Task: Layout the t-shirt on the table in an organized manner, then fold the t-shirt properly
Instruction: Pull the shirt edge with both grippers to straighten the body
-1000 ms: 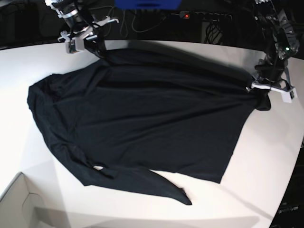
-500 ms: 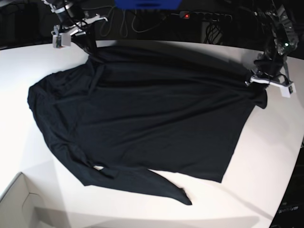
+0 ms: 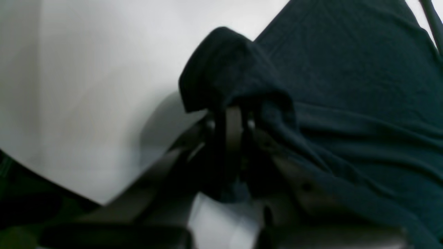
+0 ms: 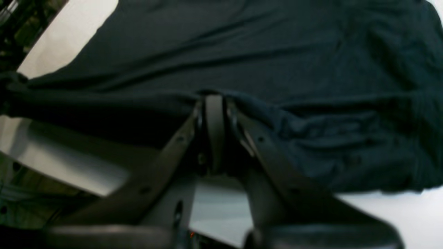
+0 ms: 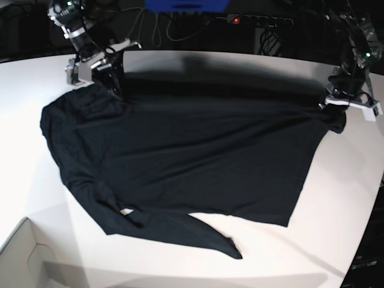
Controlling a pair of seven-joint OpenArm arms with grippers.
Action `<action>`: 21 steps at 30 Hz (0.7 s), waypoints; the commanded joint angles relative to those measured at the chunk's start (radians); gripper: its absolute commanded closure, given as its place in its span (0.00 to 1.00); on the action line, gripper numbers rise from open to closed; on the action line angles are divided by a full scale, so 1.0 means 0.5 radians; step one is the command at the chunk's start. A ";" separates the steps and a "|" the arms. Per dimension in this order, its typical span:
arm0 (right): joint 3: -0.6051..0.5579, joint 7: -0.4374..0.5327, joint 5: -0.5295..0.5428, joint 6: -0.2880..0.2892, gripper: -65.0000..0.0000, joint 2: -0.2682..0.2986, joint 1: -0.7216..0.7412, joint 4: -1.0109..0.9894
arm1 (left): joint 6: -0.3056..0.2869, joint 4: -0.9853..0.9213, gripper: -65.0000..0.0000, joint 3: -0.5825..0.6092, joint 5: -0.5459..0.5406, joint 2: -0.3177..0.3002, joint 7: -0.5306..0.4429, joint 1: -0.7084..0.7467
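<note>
Here, black t-shirt [image 5: 186, 162] spread across white counter [image 5: 336, 198], far edge lifted. Right pincer [image 5: 111, 75] at far left, clamped on a shirt corner. Left pincer [image 5: 337, 115] at far right, clamped on bunched fabric at the other corner.

Robotics lab, white table [image 5: 336, 198], power strip [image 5: 258, 21], tangled cables [image 5: 174, 27]

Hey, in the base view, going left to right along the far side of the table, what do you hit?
right gripper pinching the cloth → t-shirt stretched between the arms → left gripper gripping its other corner → bare white table.
</note>
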 commanded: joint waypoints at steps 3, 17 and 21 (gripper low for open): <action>0.004 0.051 0.039 0.014 1.00 0.005 0.072 0.029 | 0.006 0.026 1.00 -0.008 -0.008 -0.028 -0.043 -0.074; 0.007 0.051 0.039 0.014 1.00 0.066 0.302 -0.235 | 0.006 0.007 1.00 0.093 0.017 -0.028 -0.043 -0.307; 0.010 0.051 0.039 0.014 1.00 0.122 0.376 -0.309 | 0.006 -0.097 1.00 0.121 0.017 -0.028 -0.043 -0.390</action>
